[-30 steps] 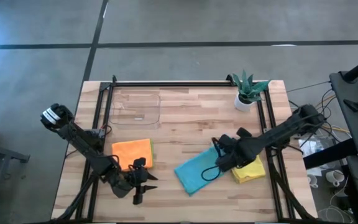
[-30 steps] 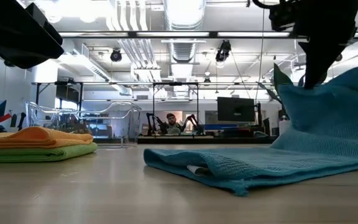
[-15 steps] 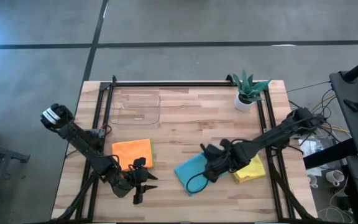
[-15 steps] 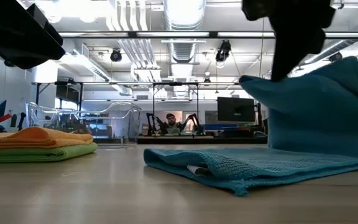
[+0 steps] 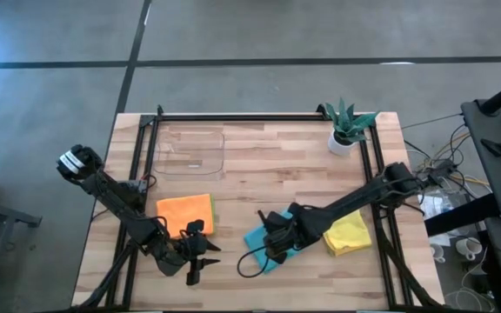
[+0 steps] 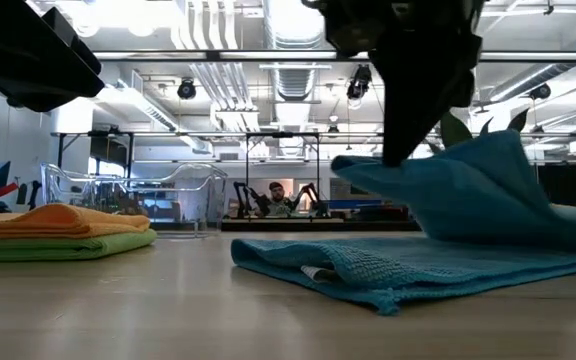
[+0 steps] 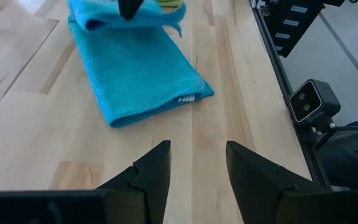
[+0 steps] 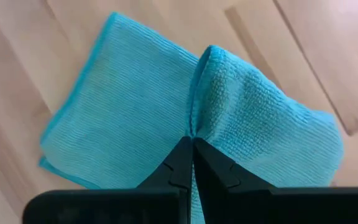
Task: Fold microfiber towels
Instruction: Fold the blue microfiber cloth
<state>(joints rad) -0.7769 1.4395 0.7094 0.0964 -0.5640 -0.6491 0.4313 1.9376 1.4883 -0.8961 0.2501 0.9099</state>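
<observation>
Wooden table (image 5: 259,174) with teal towel (image 5: 257,236), orange-on-green stack (image 5: 185,214), yellow towel (image 5: 348,233), tray (image 5: 190,149), plant (image 5: 346,126).

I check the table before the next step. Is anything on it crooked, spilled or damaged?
Nothing is spilled or damaged. The teal towel lies askew to the table edge, only because the right claw holds one edge lifted, mid-fold. The orange towel looks neat.

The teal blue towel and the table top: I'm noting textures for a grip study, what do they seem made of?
The teal blue towel looks like soft ribbed microfiber cloth, matte: fine ridges and a nubby fold show where the right gripper pinches it. The table top looks like light butcher-block wood, smooth, in jointed planks.
</observation>
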